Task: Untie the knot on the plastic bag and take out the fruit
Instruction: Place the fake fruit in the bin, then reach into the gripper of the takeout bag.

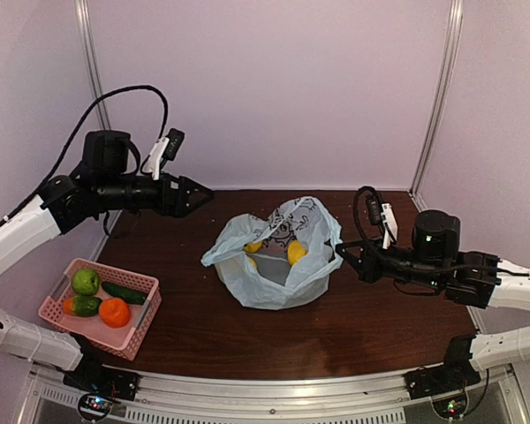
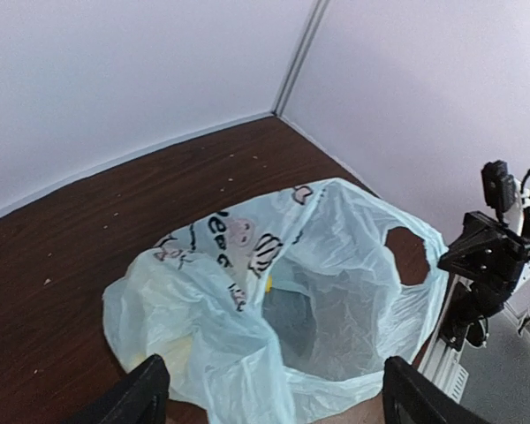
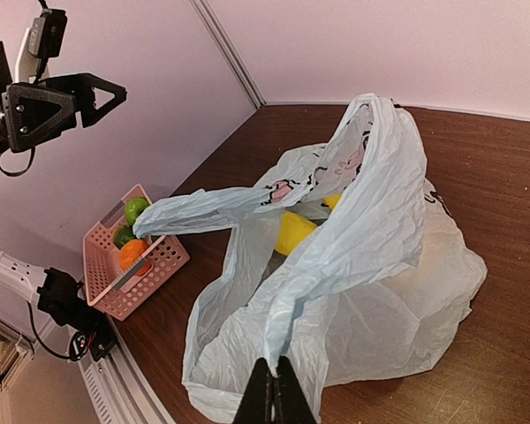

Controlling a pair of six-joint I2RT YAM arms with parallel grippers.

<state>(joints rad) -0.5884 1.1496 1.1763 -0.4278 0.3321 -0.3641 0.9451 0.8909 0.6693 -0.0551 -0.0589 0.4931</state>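
Note:
The pale blue plastic bag (image 1: pixel 274 265) sits mid-table with its mouth open. No knot shows and the handle loops hang apart. Yellow fruit (image 1: pixel 296 252) lies inside, also seen in the right wrist view (image 3: pixel 296 231). My right gripper (image 1: pixel 343 256) is shut on a strip of the bag's right edge (image 3: pixel 336 265), pinched between its fingertips (image 3: pixel 272 393). My left gripper (image 1: pixel 199 194) is open and empty. It hangs raised to the left of the bag, and its wrist view looks down into the bag's mouth (image 2: pixel 336 300).
A pink perforated basket (image 1: pixel 141 331) at the front left holds a green round fruit (image 1: pixel 86 281), a dark cucumber-like one (image 1: pixel 124 293), an orange one (image 1: pixel 114 312) and another green one (image 1: pixel 84 306). Walls close the back and both sides.

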